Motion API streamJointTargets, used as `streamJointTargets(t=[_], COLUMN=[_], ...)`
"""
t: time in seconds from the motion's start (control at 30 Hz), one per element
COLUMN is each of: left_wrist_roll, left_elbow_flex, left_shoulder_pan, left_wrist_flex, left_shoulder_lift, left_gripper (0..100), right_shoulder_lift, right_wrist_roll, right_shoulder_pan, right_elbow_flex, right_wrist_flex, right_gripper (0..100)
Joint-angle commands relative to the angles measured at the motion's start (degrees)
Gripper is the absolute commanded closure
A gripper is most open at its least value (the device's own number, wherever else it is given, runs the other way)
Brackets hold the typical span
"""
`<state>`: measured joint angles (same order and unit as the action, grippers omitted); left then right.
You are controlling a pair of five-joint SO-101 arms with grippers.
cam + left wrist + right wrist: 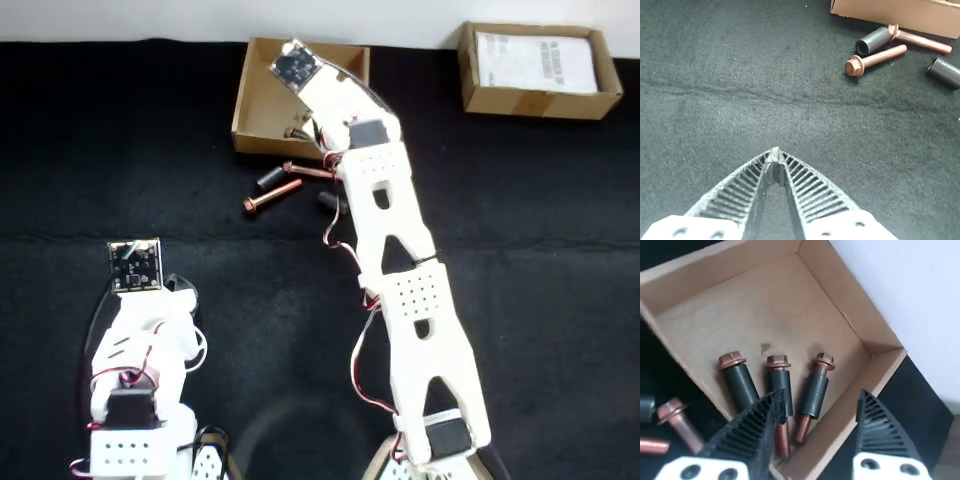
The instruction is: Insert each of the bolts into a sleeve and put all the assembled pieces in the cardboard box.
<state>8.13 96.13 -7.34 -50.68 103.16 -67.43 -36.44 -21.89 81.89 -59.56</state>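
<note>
The left gripper (775, 152) is found at the lower left of the high view, low over the black cloth-covered table (540, 300). Its ribbed grey fingers (812, 192) are pressed together at the tips and nothing is held. Farther up, left of centre in the high view, loose parts are laid on the cloth. A copper-coloured flanged loose bolt (272, 195) lies alone, and a dark grey cylindrical sleeve (270, 178) is seen just beside it. A second copper bolt (310, 171) is set with its head against that sleeve's end, shank pointing away. A second dark sleeve (332, 202) is partly hidden by the white right arm (415, 300), which is stretched from bottom centre to top centre. The right gripper (820, 392) is held above the open brown cardboard box (262, 100) at top centre. Its black ribbed fingers (875, 425) are spread wide with nothing gripped. Inside the box three assembled pieces (777, 376) are laid side by side, each a copper bolt pushed through a dark sleeve. At the upper right a second cardboard box (530, 103) is placed well apart, with a white printed sheet (535, 62) in it.
</note>
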Motion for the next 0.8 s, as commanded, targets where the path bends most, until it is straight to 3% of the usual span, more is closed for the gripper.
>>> streamJointTargets(t=[0.0,0.13,0.37,0.6,0.77], left_wrist_roll=[-0.44,-0.44,-0.44,-0.44,-0.44], left_elbow_flex=[0.92,0.92,0.92,0.92,0.92], left_shoulder_pan=[-0.66,-0.66,-0.57,-0.66,-0.75], left_wrist_flex=[-0.26,-0.26,-0.26,-0.26,-0.26], left_shoulder_lift=[0.22,0.22,0.22,0.22,0.22], left_gripper=[98,98,98,98,98], right_shoulder_lift=[1.63,3.38,13.41,18.59,26.59], right_wrist_roll=[-0.79,0.7,20.84,24.18,24.18], right_shoulder_pan=[-0.22,-1.8,-2.07,-1.19,-3.03], right_elbow_flex=[11.12,20.62,19.3,16.31,-6.2], right_wrist_flex=[-10.68,-26.07,-40.13,-41.63,-41.54], right_gripper=[78.8,78.9,78.9,78.9,78.9])
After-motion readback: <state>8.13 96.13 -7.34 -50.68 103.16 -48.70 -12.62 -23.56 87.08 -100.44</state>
